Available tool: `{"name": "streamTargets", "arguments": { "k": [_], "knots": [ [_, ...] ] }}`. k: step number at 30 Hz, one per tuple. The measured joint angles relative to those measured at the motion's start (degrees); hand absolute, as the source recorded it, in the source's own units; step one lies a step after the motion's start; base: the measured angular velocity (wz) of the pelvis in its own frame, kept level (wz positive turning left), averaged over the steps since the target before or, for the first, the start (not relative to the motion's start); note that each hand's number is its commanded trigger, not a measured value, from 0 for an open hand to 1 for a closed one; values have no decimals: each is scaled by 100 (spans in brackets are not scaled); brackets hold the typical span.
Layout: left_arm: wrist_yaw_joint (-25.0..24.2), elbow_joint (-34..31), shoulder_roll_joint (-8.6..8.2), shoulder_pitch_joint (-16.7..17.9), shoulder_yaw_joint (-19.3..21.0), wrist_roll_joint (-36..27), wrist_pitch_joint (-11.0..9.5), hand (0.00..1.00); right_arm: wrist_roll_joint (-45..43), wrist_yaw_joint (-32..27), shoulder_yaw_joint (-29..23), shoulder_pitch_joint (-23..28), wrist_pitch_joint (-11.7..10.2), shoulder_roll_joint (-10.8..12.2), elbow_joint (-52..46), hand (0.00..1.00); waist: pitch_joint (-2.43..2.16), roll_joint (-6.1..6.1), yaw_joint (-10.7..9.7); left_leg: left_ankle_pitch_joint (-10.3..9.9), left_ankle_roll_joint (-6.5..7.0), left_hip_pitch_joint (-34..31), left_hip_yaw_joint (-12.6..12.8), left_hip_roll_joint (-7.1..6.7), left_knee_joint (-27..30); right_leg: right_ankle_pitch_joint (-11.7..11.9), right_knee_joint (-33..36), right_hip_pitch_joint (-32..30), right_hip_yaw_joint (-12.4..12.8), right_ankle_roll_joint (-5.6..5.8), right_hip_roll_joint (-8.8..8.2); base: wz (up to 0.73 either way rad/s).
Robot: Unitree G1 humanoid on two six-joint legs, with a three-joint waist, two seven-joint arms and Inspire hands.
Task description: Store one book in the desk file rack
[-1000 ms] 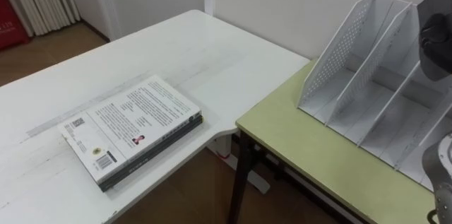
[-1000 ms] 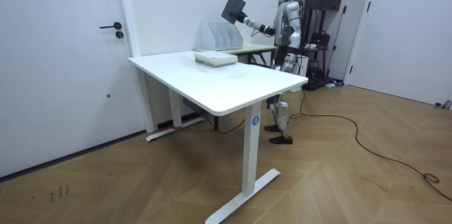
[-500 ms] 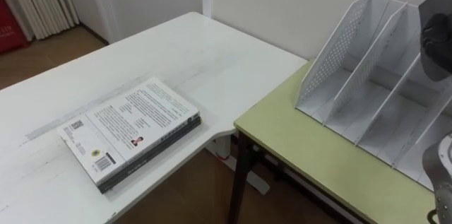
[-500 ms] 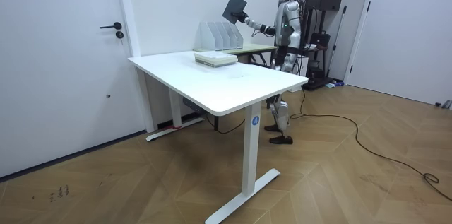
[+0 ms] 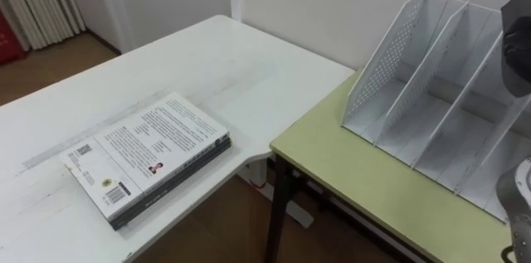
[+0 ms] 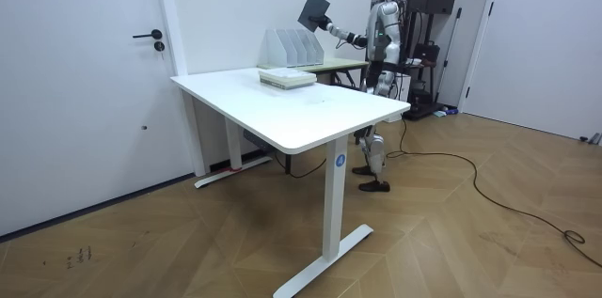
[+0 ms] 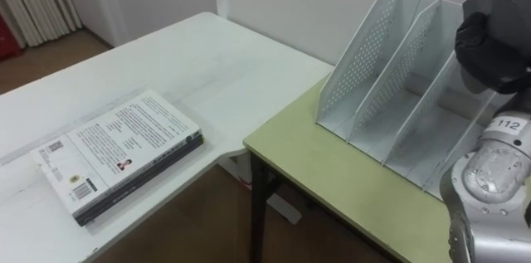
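The dark book [image 6: 313,10] is tilted in the air above the rack [image 7: 390,72], with the right hand [image 6: 328,24] clasped on its lower corner. The rack is white, with perforated side walls and sloping dividers. It stands upright on the green table [image 7: 332,172] near the wall.

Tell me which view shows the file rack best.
The right eye view: the file rack sits in the right half, open slots plain, only its right end hidden. In the left eye view it runs off the right edge. The room view shows it tiny.
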Motion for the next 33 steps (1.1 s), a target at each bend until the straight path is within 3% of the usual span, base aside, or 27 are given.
{"name": "streamTargets", "arguments": {
  "k": [12, 23, 33],
  "knots": [
    [5, -2, 0, -1, 0, 1, 3, 0, 1, 12, 5, 30, 0, 0, 2, 100, 0, 1, 9, 0, 0, 2, 0, 3, 0, 0, -2, 0, -1, 0, -1, 0],
    [5, -2, 0, -33, 21, 22, 135, 0, -36, 22, 8, 42, 0, 1, 343, 100, 6, 19, 18, 0, 0, 7, 1, 0, -1, 0, -5, 7, -6, 1, 0, 0],
    [5, -16, 1, -45, 56, 24, 188, 0, -24, -270, 7, 90, -8, 2, 721, 100, 6, 24, 14, 0, 0, -13, -8, -6, -1, 0, -14, 0, -41, 1, -3, 0]
  ]
}}
